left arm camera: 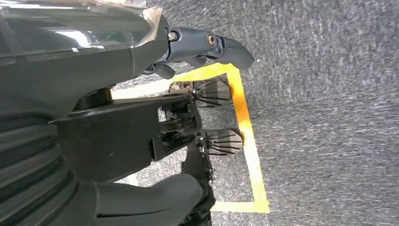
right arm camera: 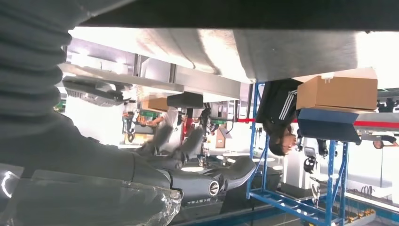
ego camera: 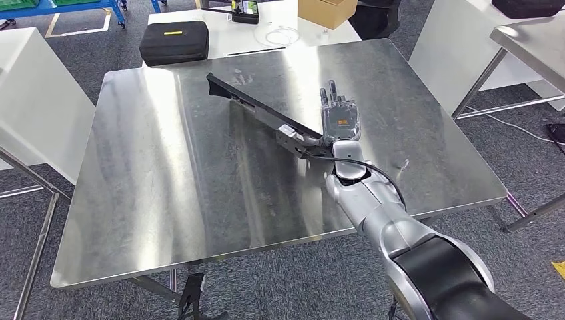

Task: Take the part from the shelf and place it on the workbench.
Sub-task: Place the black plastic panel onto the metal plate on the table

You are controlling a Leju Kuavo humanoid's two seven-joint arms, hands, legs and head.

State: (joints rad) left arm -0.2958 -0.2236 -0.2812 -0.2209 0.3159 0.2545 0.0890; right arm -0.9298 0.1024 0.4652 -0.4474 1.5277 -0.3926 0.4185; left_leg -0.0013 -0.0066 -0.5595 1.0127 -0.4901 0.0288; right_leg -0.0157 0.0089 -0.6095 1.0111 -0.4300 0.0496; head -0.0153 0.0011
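The part (ego camera: 256,110), a long black angled piece, lies on the steel tabletop (ego camera: 166,187), running from its far pointed end near the back edge of the surface back toward the right hand (ego camera: 340,115). Its near end sits just beside the base of that hand, at the thumb side; whether the thumb is touching it I cannot tell. The right hand rests flat above the surface with its fingers stretched out and apart, holding nothing that can be seen. The step in hand looks like the last one: the part is set down on the workbench and the hand is letting go. The next move would call for lifting the hand straight clear without dragging the near end along. The left hand (left arm camera: 141,141) hangs over grey carpet floor (left arm camera: 329,117) marked with yellow tape (left arm camera: 247,136); it is open. As for containers, a closed black case (ego camera: 174,41) and a cardboard box (ego camera: 326,11) stand on a white table beyond; their contents are hidden.
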